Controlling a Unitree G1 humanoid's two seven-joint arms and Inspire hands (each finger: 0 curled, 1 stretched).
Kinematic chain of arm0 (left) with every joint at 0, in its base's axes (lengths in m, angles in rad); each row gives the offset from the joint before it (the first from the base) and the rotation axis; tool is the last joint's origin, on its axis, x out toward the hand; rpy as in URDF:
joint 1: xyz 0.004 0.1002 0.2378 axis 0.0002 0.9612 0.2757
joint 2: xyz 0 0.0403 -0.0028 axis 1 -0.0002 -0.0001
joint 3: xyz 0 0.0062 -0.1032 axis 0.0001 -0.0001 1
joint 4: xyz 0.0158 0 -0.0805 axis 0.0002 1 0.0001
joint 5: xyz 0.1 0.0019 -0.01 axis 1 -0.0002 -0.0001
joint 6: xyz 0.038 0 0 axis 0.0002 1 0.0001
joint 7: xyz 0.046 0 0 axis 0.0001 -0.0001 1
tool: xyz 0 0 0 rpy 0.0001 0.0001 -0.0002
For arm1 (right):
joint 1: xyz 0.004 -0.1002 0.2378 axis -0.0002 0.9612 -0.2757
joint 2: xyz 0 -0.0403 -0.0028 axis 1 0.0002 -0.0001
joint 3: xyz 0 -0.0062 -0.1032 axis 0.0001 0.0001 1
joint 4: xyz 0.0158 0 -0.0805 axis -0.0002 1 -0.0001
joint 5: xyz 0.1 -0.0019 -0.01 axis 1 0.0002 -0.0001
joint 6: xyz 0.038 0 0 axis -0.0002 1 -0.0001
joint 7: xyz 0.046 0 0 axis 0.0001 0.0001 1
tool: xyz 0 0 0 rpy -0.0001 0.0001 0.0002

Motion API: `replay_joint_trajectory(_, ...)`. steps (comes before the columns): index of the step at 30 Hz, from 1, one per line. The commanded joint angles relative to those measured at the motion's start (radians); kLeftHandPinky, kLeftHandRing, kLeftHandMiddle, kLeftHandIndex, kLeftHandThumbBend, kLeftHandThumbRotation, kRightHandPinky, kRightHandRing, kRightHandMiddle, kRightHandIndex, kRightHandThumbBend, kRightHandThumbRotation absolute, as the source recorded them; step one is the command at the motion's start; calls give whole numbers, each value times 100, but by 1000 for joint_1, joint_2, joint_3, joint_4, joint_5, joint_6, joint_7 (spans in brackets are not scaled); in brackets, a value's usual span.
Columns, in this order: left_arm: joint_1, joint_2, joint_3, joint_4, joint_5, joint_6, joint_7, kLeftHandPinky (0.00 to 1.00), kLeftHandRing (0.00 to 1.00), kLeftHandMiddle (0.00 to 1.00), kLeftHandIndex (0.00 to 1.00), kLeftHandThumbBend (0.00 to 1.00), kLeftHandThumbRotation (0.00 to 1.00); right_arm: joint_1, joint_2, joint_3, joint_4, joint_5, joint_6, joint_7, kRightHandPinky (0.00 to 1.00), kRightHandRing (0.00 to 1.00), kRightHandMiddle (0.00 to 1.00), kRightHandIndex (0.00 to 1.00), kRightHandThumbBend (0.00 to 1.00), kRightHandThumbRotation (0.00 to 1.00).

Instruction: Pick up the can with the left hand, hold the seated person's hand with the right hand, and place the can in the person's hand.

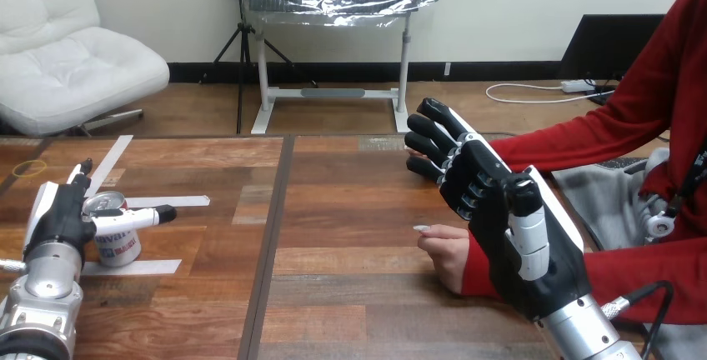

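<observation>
At about eight o'clock on the table [350,210], the left hand [60,214] stands edge-up just beside the can [115,243]. Its thumb [137,217] lies straight across the can's near side toward three o'clock and one finger points up toward twelve. The fingers are spread and not closed, so nothing is gripped yet. The can stands upright on the table, on a strip of white tape [146,267], with its top showing behind the thumb. Further right, at about four o'clock, the person's hand [446,256] rests on the table with a finger pointing toward nine. The right hand [500,210] hangs over and in front of it, fingers straight and reaching toward eleven o'clock, curled round nothing. The two do not touch. The step in hand looks like the opening one: the left hand is bracketing the can and the right is lining up over the person's hand. Next, the left fingers probably need to wrap the can firmly before any lift. The right hand likely has to sink and close gently round the person's hand.
</observation>
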Motion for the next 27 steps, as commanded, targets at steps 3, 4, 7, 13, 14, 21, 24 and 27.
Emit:
replay_joint_trajectory(3, -81, 20, -15, 8, 14, 15, 10, 85, 93, 96, 98, 89, 13, -27, 7, 2, -27, 26, -20, 7, 88, 93, 93, 94, 93, 100)
replay_joint_trajectory(4, -81, 20, -14, 8, 13, 16, 10, 84, 92, 96, 98, 89, 13, -27, 7, 2, -27, 26, -20, 7, 88, 93, 93, 94, 93, 100)
replay_joint_trajectory(7, -81, 19, -18, 7, 17, 18, 15, 82, 91, 95, 98, 89, 13, -26, 7, 2, -27, 26, -20, 8, 87, 93, 93, 94, 94, 100)
replay_joint_trajectory(13, -81, 18, -27, 6, 26, 25, 30, 80, 90, 94, 97, 90, 13, -26, 8, 0, -25, 24, -21, 10, 86, 93, 93, 94, 94, 100)
replay_joint_trajectory(14, -81, 18, -26, 8, 25, 24, 31, 80, 90, 94, 97, 90, 12, -26, 8, 0, -25, 24, -22, 9, 86, 93, 93, 94, 95, 100)
replay_joint_trajectory(21, -82, 20, -33, 8, 29, 23, 37, 82, 90, 93, 95, 88, 8, -26, 10, -1, -25, 23, -21, 8, 85, 93, 94, 94, 95, 100)
replay_joint_trajectory(24, -82, 21, -37, 6, 31, 23, 38, 82, 88, 91, 93, 88, 5, -26, 9, -1, -24, 23, -24, 9, 85, 93, 94, 95, 95, 100)
replay_joint_trajectory(27, -85, 22, -43, 8, 36, 31, 38, 82, 88, 90, 91, 88, 3, -26, 9, -1, -23, 24, -24, 10, 85, 93, 94, 95, 95, 100)
